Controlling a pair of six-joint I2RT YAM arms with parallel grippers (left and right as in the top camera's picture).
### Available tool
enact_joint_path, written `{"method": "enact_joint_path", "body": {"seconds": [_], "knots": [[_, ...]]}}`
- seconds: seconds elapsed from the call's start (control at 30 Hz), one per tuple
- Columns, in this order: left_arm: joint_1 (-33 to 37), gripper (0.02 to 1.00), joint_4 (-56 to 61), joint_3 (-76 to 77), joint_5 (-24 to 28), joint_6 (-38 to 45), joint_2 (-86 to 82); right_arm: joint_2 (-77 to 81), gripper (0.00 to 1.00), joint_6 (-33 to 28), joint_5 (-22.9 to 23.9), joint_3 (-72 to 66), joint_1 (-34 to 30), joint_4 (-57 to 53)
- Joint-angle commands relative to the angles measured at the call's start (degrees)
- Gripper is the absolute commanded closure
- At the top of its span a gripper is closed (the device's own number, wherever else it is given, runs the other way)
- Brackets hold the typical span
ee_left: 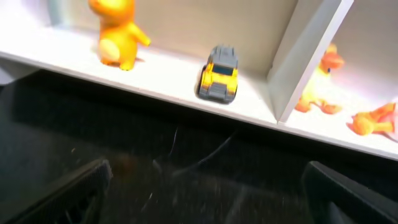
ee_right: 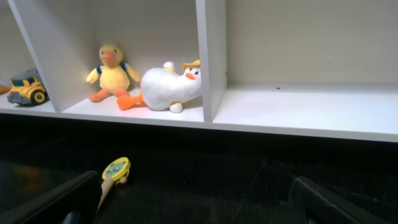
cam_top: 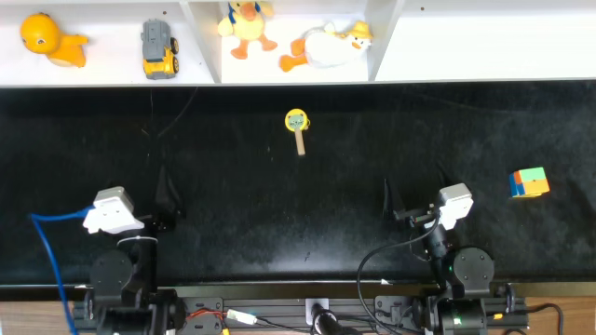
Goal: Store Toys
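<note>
I see my left gripper and right gripper both spread wide and empty. The rattle lies on the black mat near the shelf — the cube rests well off on the right arm's side.

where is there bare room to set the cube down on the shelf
The right shelf compartment is bare, past the divider beside the white plush. The black mat is open between the stick toy and the cube. The middle compartment is crowded with the yellow duck plush and white plush.
</note>
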Motion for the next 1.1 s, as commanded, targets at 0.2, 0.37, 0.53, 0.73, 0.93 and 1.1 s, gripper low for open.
{"method": "enact_joint_path", "body": {"seconds": [0.2,0.37,0.53,0.73,0.93,1.1], "knots": [[0.5,0.02,10.6,-7.4,1.0,-0.4,-0.7,-0.5,0.007,0.2,0.0,-0.8,0.4,0.3],[0.5,0.02,9.7,-7.4,1.0,-0.2,-0.7,-0.5,0.005,0.2,0.0,-0.8,0.4,0.3],[0.5,0.02,6.9,-7.4,4.0,-0.2,-0.7,-0.5,0.007,0.2,0.0,-0.8,0.4,0.3],[0.5,0.02,6.9,-7.4,4.0,-0.2,-0.7,-0.5,0.005,0.2,0.0,-0.8,0.4,0.3],[0.5,0.02,6.9,-7.4,4.0,-0.2,-0.7,-0.5,0.005,0.2,0.0,-0.8,0.4,0.3],[0.5,0.02,6.9,-7.4,4.0,-0.2,-0.7,-0.5,0.005,0.2,0.0,-0.8,0.4,0.3]]}}
